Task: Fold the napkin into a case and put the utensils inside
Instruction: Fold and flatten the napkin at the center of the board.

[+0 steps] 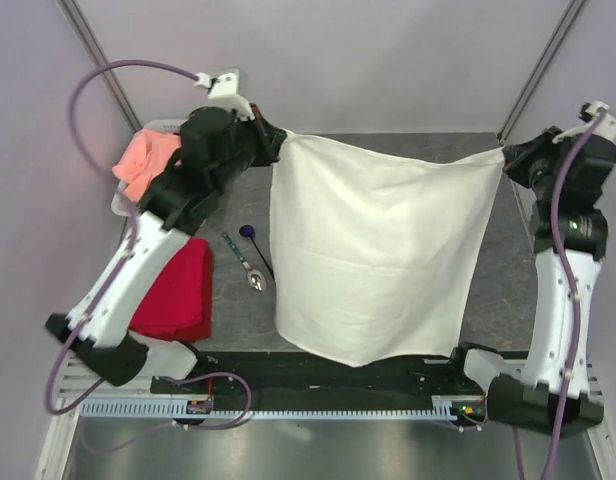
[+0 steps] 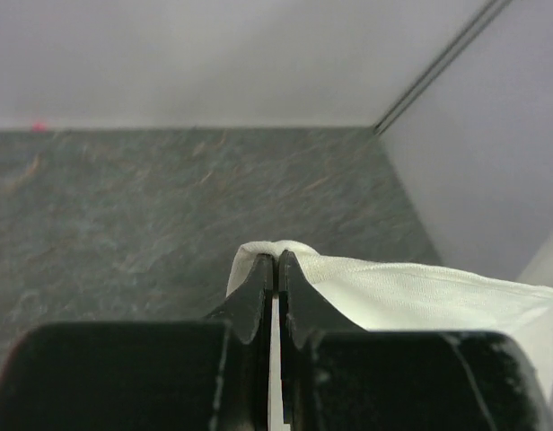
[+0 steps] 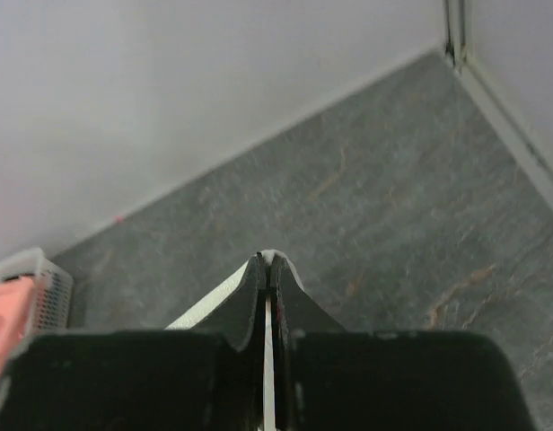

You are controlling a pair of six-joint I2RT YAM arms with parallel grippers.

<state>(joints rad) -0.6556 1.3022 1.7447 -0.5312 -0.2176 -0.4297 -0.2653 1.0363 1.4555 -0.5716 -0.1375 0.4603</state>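
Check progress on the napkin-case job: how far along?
Done: the thin cream-white cloth napkin is held up, spread between both arms. In hand: left tool and right tool each shut on a top corner. Remaining: no fold made yet; the slim teal- and dark-handled utensils lie on the grey table beside it.

Bright, even overhead light — soft shadows, wrist foregrounds blurred.

Raised napkin (image 1: 373, 250) curtains my mid-table and blocks crossing. Utensils (image 1: 250, 258) lie just left of it, red cloth (image 1: 178, 290) further left. I see a passable tabletop (image 1: 223, 300) strip between them.
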